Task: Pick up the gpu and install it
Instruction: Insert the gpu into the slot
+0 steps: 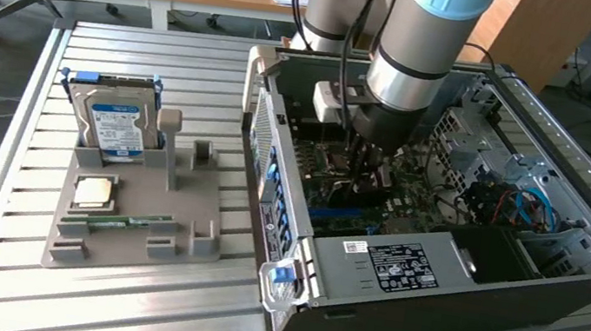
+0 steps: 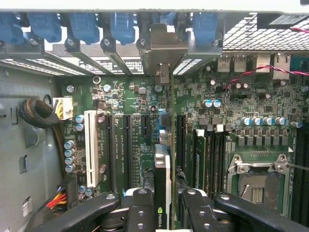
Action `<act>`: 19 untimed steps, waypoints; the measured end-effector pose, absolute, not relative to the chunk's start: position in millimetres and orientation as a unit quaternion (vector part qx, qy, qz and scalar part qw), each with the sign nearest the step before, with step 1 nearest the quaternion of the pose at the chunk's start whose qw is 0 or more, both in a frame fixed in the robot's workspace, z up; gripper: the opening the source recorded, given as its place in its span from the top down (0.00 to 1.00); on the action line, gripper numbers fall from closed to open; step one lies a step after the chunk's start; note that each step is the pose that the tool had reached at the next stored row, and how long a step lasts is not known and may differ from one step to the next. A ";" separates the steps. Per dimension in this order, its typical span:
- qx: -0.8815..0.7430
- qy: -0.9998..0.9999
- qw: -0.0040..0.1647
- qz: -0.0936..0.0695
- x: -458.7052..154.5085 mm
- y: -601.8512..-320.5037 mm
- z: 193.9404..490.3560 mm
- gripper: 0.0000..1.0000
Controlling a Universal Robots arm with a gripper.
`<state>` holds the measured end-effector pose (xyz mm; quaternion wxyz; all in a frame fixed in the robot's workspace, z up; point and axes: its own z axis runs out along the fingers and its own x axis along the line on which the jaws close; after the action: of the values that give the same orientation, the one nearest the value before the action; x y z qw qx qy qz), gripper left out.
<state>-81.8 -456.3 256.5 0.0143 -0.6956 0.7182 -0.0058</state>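
The gpu [image 2: 162, 164] stands edge-on over the green motherboard [image 2: 231, 101], a dark thin card with a small green logo near the fingers. My gripper [image 2: 165, 200] is shut on it, one black finger on each face. The card's metal bracket [image 2: 161, 48] reaches the rear wall of the case, among the blue slot latches. In the exterior view the gripper [image 1: 370, 177] is deep inside the open computer case [image 1: 556, 301], with the dark gpu [image 1: 372, 187] just above the board. I cannot tell whether the card's lower edge sits in a slot.
A white expansion slot [image 2: 91, 147] and black slots flank the card; the empty CPU socket [image 2: 256, 179] lies beyond. Left of the case in the exterior view, a grey holder [image 1: 127, 237] carries a hard drive [image 1: 114, 125], a CPU chip [image 1: 95, 190] and a green memory stick [image 1: 129, 221].
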 end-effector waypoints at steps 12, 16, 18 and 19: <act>-0.680 0.734 0.012 -0.006 -81.9 -456.3 251.4 0.73; -0.677 0.736 0.011 -0.006 -81.9 -456.3 250.0 0.73; -0.676 0.736 0.011 -0.006 -81.9 -456.4 249.3 0.73; -0.676 0.737 0.012 -0.006 -81.9 -456.3 249.0 0.73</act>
<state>-81.9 -456.3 249.0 0.0116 -0.6760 0.7368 -0.0061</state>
